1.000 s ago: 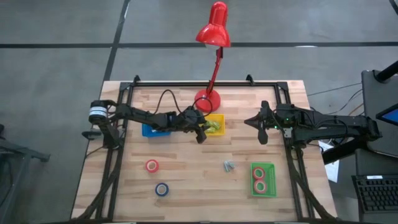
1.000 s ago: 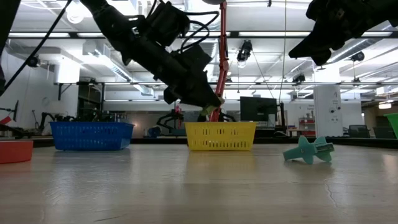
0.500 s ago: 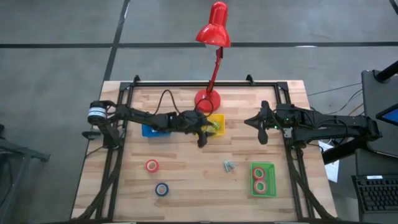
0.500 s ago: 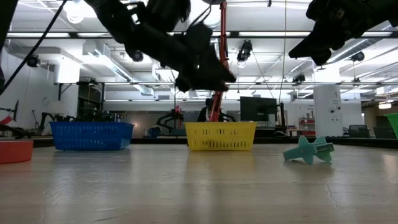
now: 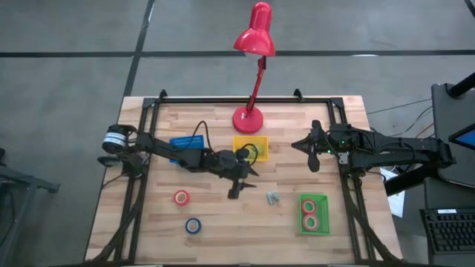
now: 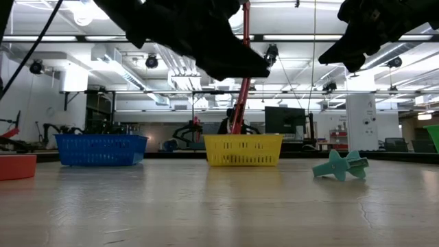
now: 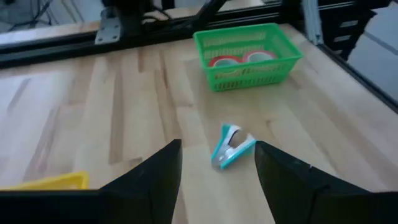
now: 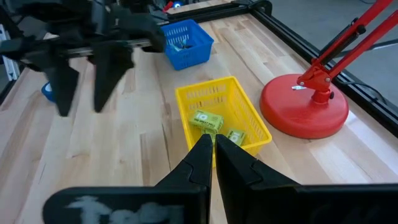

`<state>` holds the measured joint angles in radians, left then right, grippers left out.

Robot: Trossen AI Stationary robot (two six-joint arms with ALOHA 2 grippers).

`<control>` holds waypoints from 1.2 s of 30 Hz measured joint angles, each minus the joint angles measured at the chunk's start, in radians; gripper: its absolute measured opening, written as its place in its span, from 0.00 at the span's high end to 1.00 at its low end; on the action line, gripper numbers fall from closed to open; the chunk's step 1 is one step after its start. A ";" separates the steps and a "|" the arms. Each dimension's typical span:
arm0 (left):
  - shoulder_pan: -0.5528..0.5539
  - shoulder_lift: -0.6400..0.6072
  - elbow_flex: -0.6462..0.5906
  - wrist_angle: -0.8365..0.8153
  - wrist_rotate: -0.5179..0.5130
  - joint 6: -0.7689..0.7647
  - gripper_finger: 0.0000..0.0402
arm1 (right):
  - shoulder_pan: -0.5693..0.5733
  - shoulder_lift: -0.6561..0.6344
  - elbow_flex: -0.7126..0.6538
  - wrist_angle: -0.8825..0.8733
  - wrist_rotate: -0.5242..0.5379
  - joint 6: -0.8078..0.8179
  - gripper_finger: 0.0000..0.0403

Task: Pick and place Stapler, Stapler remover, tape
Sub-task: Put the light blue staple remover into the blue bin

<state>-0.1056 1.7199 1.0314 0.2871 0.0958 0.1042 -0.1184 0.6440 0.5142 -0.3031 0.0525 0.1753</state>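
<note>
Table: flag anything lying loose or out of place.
The teal staple remover lies on its side on bare wood, outside any basket. One red tape roll and one blue also lie loose near the left front. Nothing looks damaged.

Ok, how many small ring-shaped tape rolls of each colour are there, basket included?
Red ring-shaped tape rolls: 3, one loose red roll, two red rolls in the green mesh basket
Blue ring-shaped tape roll: 1
Total: 4
</note>
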 joint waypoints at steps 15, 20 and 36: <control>-0.077 0.183 0.204 -0.075 0.047 0.104 0.50 | 0.000 0.000 0.000 0.000 0.000 0.000 0.96; -0.083 0.285 0.307 -0.129 0.045 0.107 0.50 | 0.000 0.000 0.000 0.000 0.000 0.000 0.96; -0.107 0.451 0.468 -0.299 -0.009 0.191 0.51 | 0.000 0.000 0.000 0.000 0.000 -0.001 0.96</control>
<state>-0.2127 2.1708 1.4999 -0.0116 0.0866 0.2955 -0.1181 0.6441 0.5140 -0.3031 0.0525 0.1740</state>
